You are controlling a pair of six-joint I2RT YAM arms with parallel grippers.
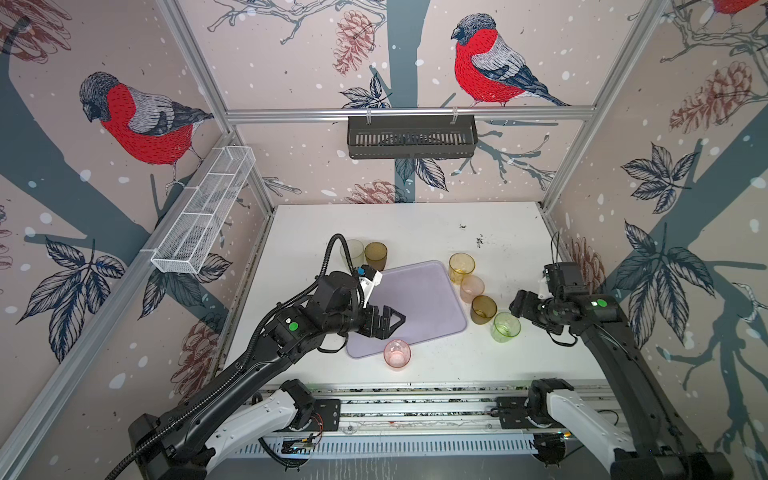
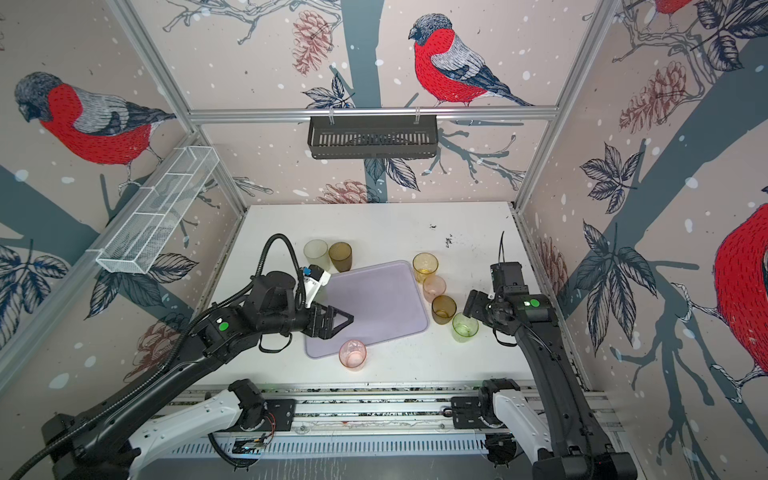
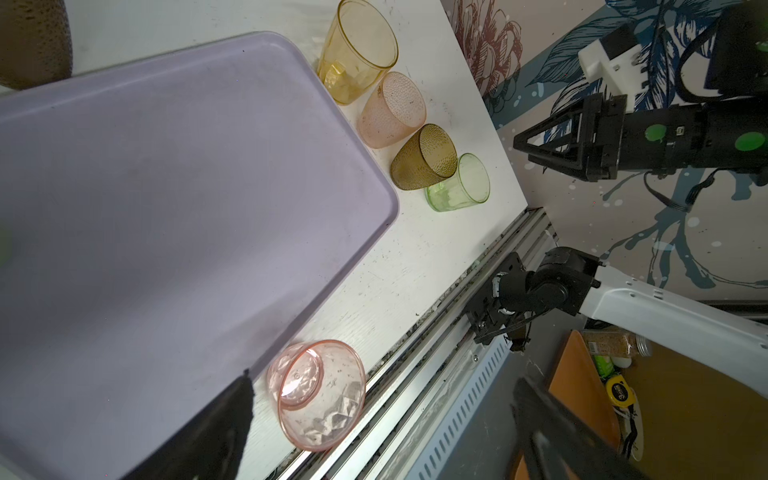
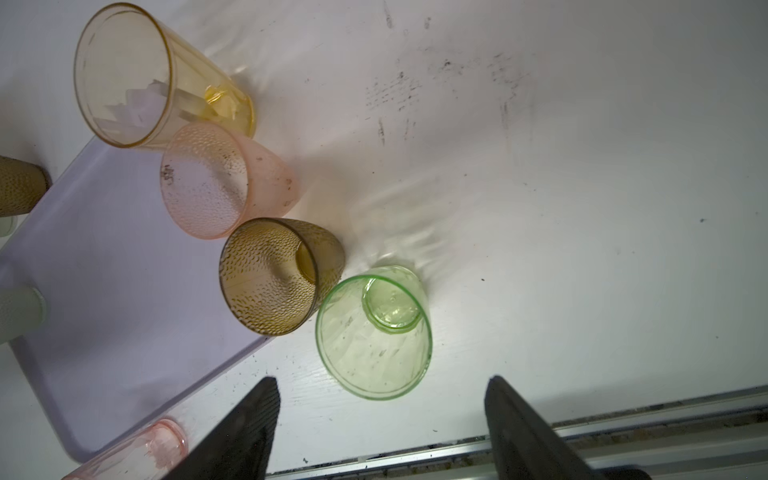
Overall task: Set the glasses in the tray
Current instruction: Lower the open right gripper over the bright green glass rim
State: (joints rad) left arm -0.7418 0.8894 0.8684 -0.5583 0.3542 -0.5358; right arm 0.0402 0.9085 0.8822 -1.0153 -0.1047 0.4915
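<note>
— Currently, eight glasses [image 2: 444, 309] show, all upright: seven on the table [image 1: 415, 224], outside the tray [image 1: 419, 303], and a pale green one in it.
— Positions?
— Pale green glass [image 1: 352, 249] and brown glass [image 1: 376, 255] stand beyond the tray's far left corner. Amber-yellow glass [image 1: 461, 266], peach glass [image 1: 471, 288], second brown glass [image 1: 483, 308] and green glass [image 1: 505, 326] line its right edge. Pink glass [image 1: 397, 353] sits just beside its near edge.
— Grippers?
— Left gripper [image 1: 395, 322] hovers over the tray, jaws wide apart, holding nothing. Right gripper [image 1: 520, 305] is near the green glass, jaws apart, gripping nothing.

Wide-parted jaws on left arm [image 1: 291, 328]; right arm [image 1: 598, 309] jaws apart, seemingly empty.
</note>
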